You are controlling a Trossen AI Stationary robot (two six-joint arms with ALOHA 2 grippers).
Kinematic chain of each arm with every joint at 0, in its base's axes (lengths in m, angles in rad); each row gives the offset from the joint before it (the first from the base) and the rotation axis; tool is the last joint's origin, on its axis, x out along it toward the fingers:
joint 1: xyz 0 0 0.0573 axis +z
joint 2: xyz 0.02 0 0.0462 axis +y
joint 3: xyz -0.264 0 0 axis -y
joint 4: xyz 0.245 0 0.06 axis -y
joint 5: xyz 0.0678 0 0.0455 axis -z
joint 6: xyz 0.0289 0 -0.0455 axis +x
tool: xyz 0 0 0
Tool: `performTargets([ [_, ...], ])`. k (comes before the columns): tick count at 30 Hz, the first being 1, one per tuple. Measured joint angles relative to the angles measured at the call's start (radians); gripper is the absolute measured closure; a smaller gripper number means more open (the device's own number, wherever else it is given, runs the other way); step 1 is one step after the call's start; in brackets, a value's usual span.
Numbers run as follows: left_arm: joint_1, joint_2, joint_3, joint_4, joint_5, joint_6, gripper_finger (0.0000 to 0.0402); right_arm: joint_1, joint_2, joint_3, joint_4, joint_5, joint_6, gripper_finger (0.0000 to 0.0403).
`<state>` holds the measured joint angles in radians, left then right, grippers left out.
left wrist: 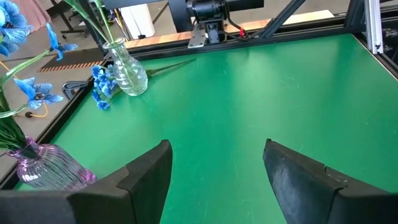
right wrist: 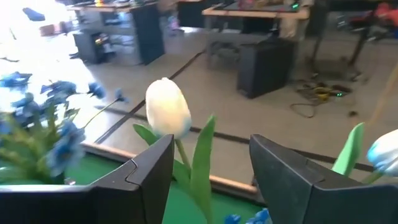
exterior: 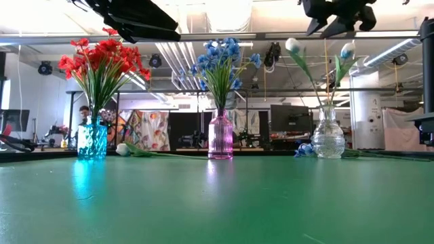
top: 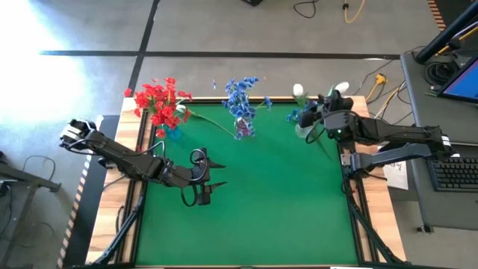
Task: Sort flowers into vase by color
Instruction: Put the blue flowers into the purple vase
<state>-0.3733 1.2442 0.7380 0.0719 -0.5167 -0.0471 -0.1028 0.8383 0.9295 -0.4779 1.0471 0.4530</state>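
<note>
Red blooms (top: 159, 101) stand in a blue vase (exterior: 91, 140). Blue blooms (top: 240, 96) stand in a purple vase (exterior: 220, 137). White tulip buds (exterior: 293, 46) stand in a clear vase (exterior: 329, 140) at the far right. One white flower (exterior: 123, 150) lies on the mat between the blue and purple vases. A blue sprig (exterior: 305, 150) lies against the clear vase. My right gripper (right wrist: 211, 140) is open above the clear vase; a white bud (right wrist: 166, 109) rises just beyond its fingers, its stem in the gap beside one finger. My left gripper (top: 218, 174) is open over the mat's left middle.
The green mat (top: 284, 202) has bare room across its near half and middle. The three vases stand in a row along its far edge. Wooden table borders and dark frame rails run along both sides. A desk with a keyboard (top: 455, 173) sits off to the right.
</note>
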Motion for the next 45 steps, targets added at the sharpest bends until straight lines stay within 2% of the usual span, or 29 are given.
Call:
performTargets([
  [5, 0.0, 0.0, 0.0, -0.001, 0.0, 0.0, 0.0164, 0.0, -0.013, 0.009, -0.063, -0.063, 0.029, 0.02],
  [11, 0.0, 0.0, 0.0, -0.005, 0.0, 0.002, 0.0164, 0.0, -0.013, 0.064, -0.244, -0.096, 0.122, 0.02],
  [16, 0.0, 0.0, 0.0, -0.006, -0.001, 0.003, 0.0164, 0.0, -0.013, 0.094, -0.253, -0.232, 0.114, 0.02],
  [21, 0.0, 0.0, 0.0, -0.017, 0.0, 0.003, 0.0164, 0.0, -0.013, 0.131, -0.266, -0.456, 0.091, 0.02],
  [24, -0.009, -0.001, 0.0, -0.059, 0.009, -0.008, 0.0164, 0.0, -0.012, 0.14, -0.283, -0.637, 0.117, 0.02],
  [28, -0.017, -0.003, 0.033, -0.175, 0.084, -0.04, 0.0164, 0.0, -0.008, 0.136, -0.329, -0.874, 0.193, 0.02],
  [31, -0.017, -0.001, 0.091, -0.294, 0.153, -0.085, 0.0164, 0.001, -0.002, 0.129, -0.426, -0.973, 0.264, 0.02],
  [35, -0.027, 0.001, 0.16, -0.438, 0.203, -0.122, 0.0164, 0.0, 0.021, 0.123, -0.641, -1.003, 0.388, 0.02],
  [39, -0.043, -0.001, 0.188, -0.486, 0.203, -0.12, 0.0164, 0.0, 0.044, 0.085, -0.827, -0.993, 0.511, 0.02],
  [45, -0.043, -0.002, 0.186, -0.498, 0.184, -0.125, 0.0164, 0.0, 0.053, -0.046, -0.899, -0.965, 0.543, 0.02],
])
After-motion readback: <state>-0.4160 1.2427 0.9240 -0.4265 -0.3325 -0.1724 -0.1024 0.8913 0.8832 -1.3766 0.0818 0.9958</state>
